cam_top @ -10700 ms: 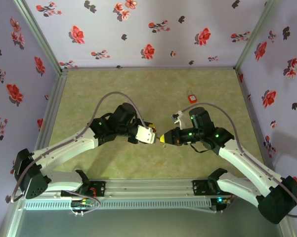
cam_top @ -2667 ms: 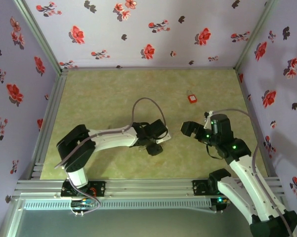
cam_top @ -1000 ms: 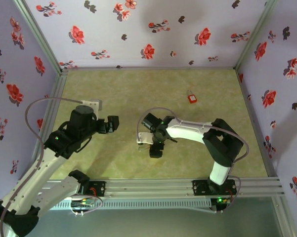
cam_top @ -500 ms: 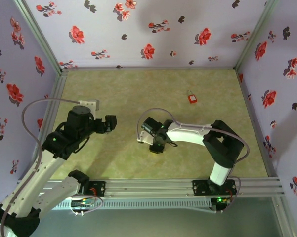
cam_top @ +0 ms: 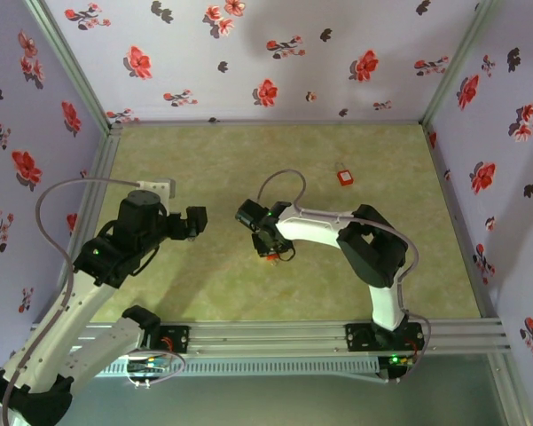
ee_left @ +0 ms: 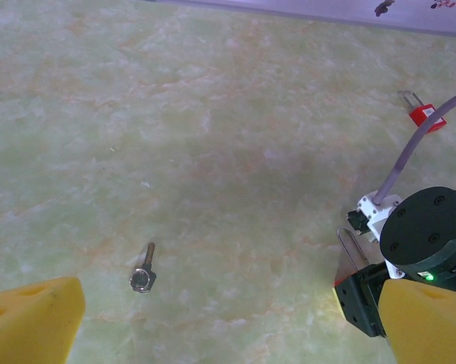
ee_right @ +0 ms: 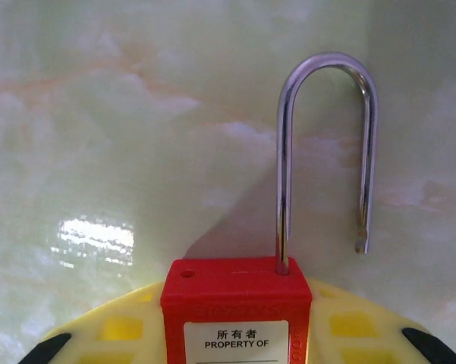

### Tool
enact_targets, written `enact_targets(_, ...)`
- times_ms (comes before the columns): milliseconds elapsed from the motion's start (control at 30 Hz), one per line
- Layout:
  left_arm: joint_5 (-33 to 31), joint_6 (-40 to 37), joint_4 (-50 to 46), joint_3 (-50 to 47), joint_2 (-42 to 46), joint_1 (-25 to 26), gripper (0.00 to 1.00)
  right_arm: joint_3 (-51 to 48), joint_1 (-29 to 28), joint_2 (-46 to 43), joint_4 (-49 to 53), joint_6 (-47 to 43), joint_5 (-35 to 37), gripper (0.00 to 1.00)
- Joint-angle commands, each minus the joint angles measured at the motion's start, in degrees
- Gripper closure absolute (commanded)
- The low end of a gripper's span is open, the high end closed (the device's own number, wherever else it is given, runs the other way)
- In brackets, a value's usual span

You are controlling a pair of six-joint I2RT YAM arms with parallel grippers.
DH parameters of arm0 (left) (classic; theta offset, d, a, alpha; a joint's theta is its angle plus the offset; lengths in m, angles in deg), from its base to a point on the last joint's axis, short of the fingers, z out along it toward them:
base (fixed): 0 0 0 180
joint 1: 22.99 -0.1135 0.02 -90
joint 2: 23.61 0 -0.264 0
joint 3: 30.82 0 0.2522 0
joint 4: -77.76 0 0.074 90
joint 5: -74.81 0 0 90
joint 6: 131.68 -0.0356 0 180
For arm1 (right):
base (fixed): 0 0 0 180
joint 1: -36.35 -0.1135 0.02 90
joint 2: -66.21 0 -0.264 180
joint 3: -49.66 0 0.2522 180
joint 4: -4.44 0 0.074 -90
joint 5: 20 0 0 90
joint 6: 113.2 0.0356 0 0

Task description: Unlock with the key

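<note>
Padlock [ee_right: 237,305] in right end effector [cam_top: 268,248]

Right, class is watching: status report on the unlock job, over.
Left gripper open, empty. Right gripper shut on red padlock, shackle open. Key lying loose on table. Second padlock far off, nothing blocking.

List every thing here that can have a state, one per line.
held padlock: unlocked, shackle free end out of the body
far padlock: lying flat; lock state too small to tell
key: lying loose, in no lock
left gripper: open, empty
right gripper: shut on held padlock
</note>
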Motion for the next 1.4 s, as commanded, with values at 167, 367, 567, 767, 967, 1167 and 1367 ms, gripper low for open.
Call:
enact_targets(167,-1.1,1.6,-1.4,-0.1,0.7,-0.6,0.0,-1.3,0.4,-0.2,-2.7,11.3,3.0,0.7)
enact_targets(367,-0.8,2.5,-0.9,-0.8,0.1,-0.6,0.0,-1.3,0.4,-4.3,-3.2,11.0,1.7,0.45)
enact_targets(567,0.9,2.3,0.6,-1.9,-0.6,-0.6,0.0,-2.0,0.6,-14.1,-1.9,8.0,2.2,0.32)
enact_targets(767,1.7,4.3,-3.7,-0.5,-8.9,-1.9,0.02,-4.9,4.9,-23.2,1.2,1.0,0.3,0.28)
enact_targets(967,8.9,11.0,-3.6,-4.9,-17.9,-9.7,0.18,-9.6,6.3,-30.5,0.5,-4.6,-1.1,0.21)
enact_targets(1167,14.7,15.4,5.1,-11.2,-23.2,-17.5,0.37,-14.6,6.4,-35.1,-1.5,-5.2,-2.5,0.2)
enact_targets(1367,15.5,16.9,10.3,-11.1,-30.3,-18.5,0.46,-18.6,6.3,-37.3,-3.6,-4.1,-3.2,0.21)
